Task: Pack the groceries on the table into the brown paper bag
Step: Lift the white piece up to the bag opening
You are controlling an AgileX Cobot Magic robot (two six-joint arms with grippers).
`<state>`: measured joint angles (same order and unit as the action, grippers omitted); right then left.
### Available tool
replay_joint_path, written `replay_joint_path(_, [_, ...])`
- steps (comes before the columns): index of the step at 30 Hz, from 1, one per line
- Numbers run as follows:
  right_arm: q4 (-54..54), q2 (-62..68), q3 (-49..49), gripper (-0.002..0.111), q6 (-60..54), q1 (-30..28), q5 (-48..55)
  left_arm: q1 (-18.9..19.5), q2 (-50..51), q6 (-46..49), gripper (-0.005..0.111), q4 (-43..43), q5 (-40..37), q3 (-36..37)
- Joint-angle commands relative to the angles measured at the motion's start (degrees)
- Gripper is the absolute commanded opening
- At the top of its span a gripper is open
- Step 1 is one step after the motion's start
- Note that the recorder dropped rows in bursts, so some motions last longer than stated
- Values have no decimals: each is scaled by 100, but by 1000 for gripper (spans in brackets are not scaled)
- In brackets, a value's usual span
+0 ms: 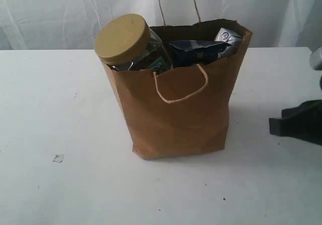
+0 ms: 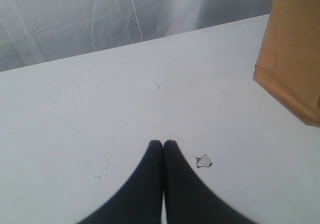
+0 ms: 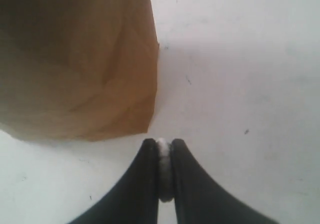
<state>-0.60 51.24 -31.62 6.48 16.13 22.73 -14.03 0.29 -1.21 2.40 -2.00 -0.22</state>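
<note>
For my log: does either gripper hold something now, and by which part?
The right gripper pinches a small white lump by its sides. The left gripper, jaws shut, holds nothing.

no readable text, labels too blurred

On table (image 1: 60,109) — bag (image 1: 186,114); in it, jar (image 1: 128,44) left of packet (image 1: 196,51).

Tan-lidded clear jar (image 1: 132,46) and blue packet (image 1: 198,52) half hidden in brown paper bag (image 1: 186,119); blurred whitish lump (image 3: 163,171) between right jaws.
</note>
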Motion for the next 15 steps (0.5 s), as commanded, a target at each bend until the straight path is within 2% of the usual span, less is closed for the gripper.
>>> replay_joint_path(1, [-5,-554,-383,0,-26,-14,31,17,-29,-2,0,-63,34,22])
replay_joint_path(15, [-121,-768,-1309,0,-242,-14,248,17,-29,-2,0,-63,34,22])
